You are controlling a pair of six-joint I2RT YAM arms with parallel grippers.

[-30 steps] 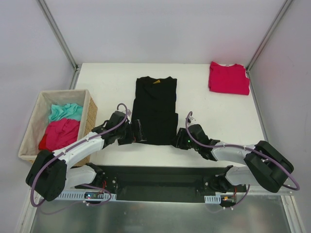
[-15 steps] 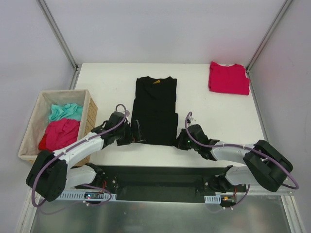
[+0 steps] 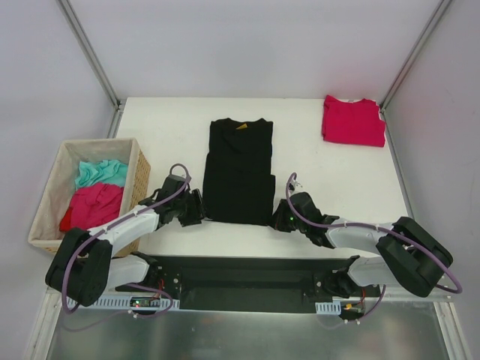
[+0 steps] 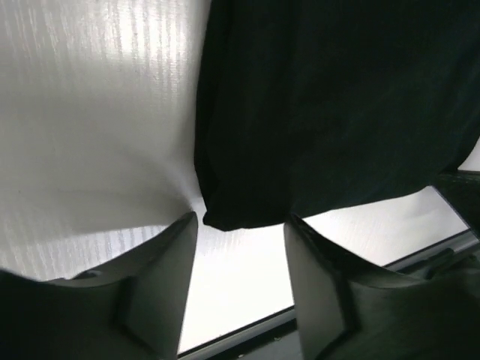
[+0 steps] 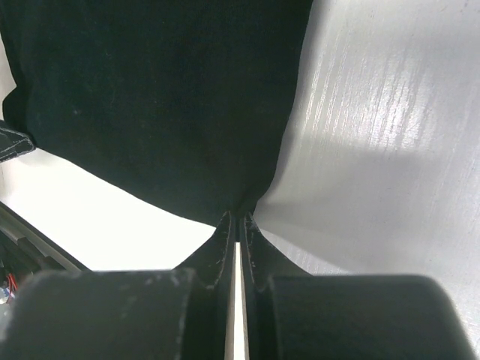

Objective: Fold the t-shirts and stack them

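From above, the red t-shirt (image 3: 353, 120) lies folded at the far right corner of the table (image 3: 165, 135). The black t-shirt (image 3: 240, 169) lies mid-table as a long narrow strip, and more clothes (image 3: 97, 191) sit in the basket (image 3: 141, 172), so I judge the task partway done. The left wrist view shows the left gripper (image 4: 240, 225) with jaws apart and the strip's near corner between its tips, not yet pinched. The right wrist view shows the right gripper (image 5: 238, 225) clamped on the other near corner, so the crosswise fold and the stacking remain.

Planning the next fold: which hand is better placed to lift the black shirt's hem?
Right: the right hand is shut on a corner of the black shirt; the left hand stands open.
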